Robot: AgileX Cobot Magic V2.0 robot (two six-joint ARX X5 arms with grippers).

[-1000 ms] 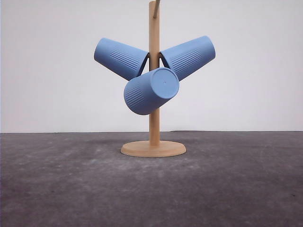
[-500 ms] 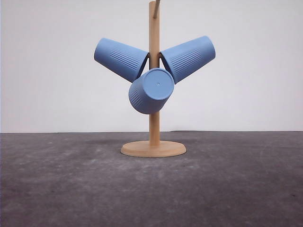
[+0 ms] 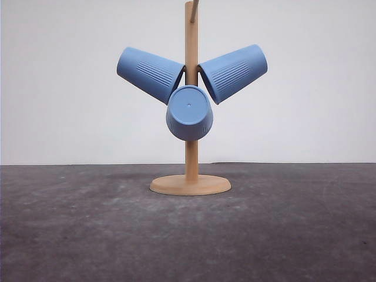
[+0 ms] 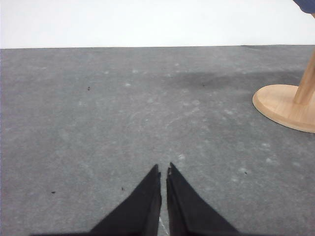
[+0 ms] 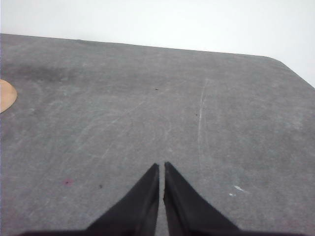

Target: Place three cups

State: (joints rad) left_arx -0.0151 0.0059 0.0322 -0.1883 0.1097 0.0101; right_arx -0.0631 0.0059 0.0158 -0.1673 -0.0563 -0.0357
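Cups hang three together on a wooden stand [image 3: 191, 147] that rises from a round base on the grey counter [image 3: 88, 235]. We see the left cup [image 3: 150, 73] slanting up toward 10 o'clock from the post, the right cup [image 3: 234, 71] slanting up toward 2 o'clock, and the middle cup [image 3: 189, 113] pointing nearly straight at the front camera, its flat bottom facing us. All three are light blue, handleless and tapered, with fine vertical ribbing and a smooth band at the rim. We can read no brand, label or writing on them.

In the left wrist view the left gripper [image 4: 164, 173] sits low over the counter, its black fingers drawn together with only a thin slit between them and nothing held; the stand's base lies off toward 2 o'clock from the tips. The right gripper [image 5: 162, 168] looks the same in its own wrist view, nearly closed and empty, with an edge of the base toward 10 o'clock. Both are well apart from the cups.
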